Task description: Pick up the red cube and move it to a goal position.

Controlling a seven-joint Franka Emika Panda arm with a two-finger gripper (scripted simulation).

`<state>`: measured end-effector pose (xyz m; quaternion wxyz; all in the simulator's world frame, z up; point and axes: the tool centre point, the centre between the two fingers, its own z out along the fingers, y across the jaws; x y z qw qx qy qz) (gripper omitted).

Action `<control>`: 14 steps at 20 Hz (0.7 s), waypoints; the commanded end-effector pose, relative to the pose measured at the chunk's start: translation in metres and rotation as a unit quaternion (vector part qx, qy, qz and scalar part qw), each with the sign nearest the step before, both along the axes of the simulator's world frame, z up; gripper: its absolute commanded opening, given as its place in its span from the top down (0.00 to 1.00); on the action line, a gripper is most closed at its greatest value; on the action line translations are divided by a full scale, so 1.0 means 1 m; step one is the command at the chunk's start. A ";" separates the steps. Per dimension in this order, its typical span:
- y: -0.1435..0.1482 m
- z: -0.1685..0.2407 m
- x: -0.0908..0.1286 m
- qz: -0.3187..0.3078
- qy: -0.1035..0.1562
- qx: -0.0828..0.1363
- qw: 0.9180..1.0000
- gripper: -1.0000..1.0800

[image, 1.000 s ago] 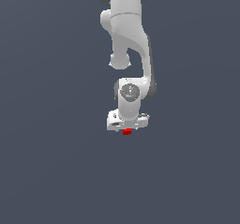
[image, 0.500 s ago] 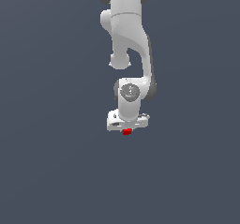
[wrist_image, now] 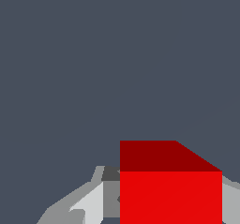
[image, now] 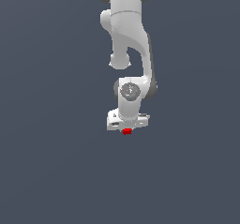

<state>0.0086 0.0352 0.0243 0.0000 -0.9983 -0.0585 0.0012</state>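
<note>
The red cube [image: 126, 131] is a tiny bright red block sitting right under the white hand of the arm in the exterior view. My gripper [image: 126, 129] points down and is shut on it. In the wrist view the red cube [wrist_image: 171, 190] fills the space between the grey fingers [wrist_image: 91, 204], one on each side of it. The fingertips themselves are hidden by the cube and the frame edge. I cannot tell from these views whether the cube rests on the floor or hangs above it.
The white arm [image: 126, 40] comes down from the top of the exterior view. A plain dark grey-blue surface [image: 51, 162] lies all around. No goal marker shows.
</note>
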 end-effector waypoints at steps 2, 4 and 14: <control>0.000 0.013 0.003 0.000 -0.001 0.000 1.000 1.00; 0.001 0.025 0.005 0.000 -0.001 0.000 1.000 1.00; 0.004 0.108 0.022 0.000 -0.001 0.000 1.000 1.00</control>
